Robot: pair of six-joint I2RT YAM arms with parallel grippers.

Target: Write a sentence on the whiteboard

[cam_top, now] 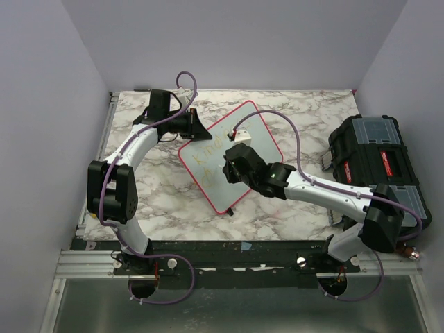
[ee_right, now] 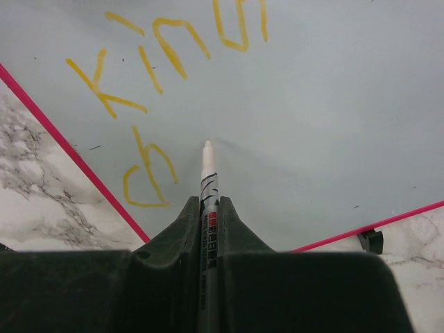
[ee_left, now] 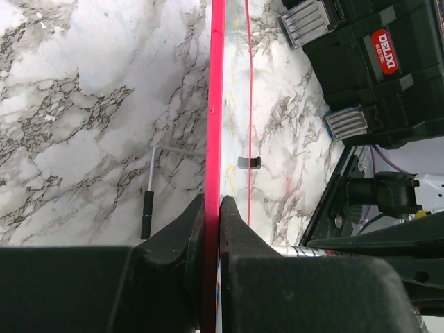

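Observation:
The whiteboard (cam_top: 216,189), white with a pinkish-red frame, lies slanted on the marble table. My left gripper (cam_top: 196,129) is shut on its upper left edge; the left wrist view has the red frame (ee_left: 216,104) edge-on between the fingers of the left gripper (ee_left: 211,202). My right gripper (cam_top: 232,168) hovers over the board's middle, shut on a white marker (ee_right: 208,182). In the right wrist view the right gripper (ee_right: 209,205) points the marker's tip at the surface. The sentence (ee_right: 166,52) is yellow: "kind" above, a few strokes (ee_right: 147,175) below, just left of the tip.
A black toolbox (cam_top: 378,166) sits at the table's right side, seen as well from the left wrist (ee_left: 361,69). A small white part of my right gripper is above the board. A hex key (ee_left: 149,201) lies on the marble left of the board. Black clips (ee_right: 371,241) hold the frame's edge.

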